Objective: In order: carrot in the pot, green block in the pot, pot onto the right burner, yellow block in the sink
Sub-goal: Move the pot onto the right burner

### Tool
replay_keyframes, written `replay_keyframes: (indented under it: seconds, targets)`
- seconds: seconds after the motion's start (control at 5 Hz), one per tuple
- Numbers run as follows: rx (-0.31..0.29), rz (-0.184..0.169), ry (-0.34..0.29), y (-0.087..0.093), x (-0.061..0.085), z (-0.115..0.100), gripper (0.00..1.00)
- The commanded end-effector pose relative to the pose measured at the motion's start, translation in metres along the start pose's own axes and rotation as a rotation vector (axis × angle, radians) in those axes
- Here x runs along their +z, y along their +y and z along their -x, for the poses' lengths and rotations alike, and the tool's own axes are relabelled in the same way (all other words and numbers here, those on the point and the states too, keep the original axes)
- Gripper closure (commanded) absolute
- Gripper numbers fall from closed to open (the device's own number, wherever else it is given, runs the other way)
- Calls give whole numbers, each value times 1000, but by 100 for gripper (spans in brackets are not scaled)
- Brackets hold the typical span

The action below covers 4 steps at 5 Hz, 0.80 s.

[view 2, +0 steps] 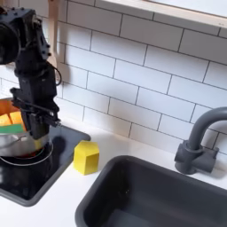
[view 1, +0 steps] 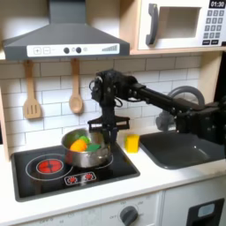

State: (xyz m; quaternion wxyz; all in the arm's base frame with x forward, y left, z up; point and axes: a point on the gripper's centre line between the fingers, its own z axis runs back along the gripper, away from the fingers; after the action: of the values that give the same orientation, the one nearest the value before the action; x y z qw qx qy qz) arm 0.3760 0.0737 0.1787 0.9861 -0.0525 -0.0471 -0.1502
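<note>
The silver pot (view 1: 86, 154) stands on the right half of the black cooktop (view 1: 115, 169) in the first exterior view and covers the right burner. Inside it lie the orange carrot (view 1: 79, 144) and the green block (view 1: 91, 139). My gripper (view 1: 96, 132) points straight down at the pot's far right rim, its fingers closed on the wall. In the second exterior view the gripper (view 2: 38, 138) meets the pot (view 2: 16, 151) at its rim. The yellow block (view 1: 131, 142) (view 2: 86, 157) sits on the counter between cooktop and sink (view 1: 181, 150) (view 2: 151, 195).
The left burner (view 1: 48, 165) glows red and is bare. A curved faucet (view 2: 199, 142) rises behind the sink. A spatula (view 1: 32, 93) and a wooden spoon (view 1: 76, 88) hang on the tiled wall, under a range hood (view 1: 66, 40) and a microwave (view 1: 181, 22).
</note>
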Motion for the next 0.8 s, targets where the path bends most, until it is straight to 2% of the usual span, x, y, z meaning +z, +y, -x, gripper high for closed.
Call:
replay_keyframes:
  seconds: [0.0, 0.4, 0.6]
  targets:
    - [-7, -18, -7, -8, -5, 4, 100]
    - [-14, -27, -3, -10, -10, 8, 100]
    - [-9, -32, -11, -9, -7, 9, 100]
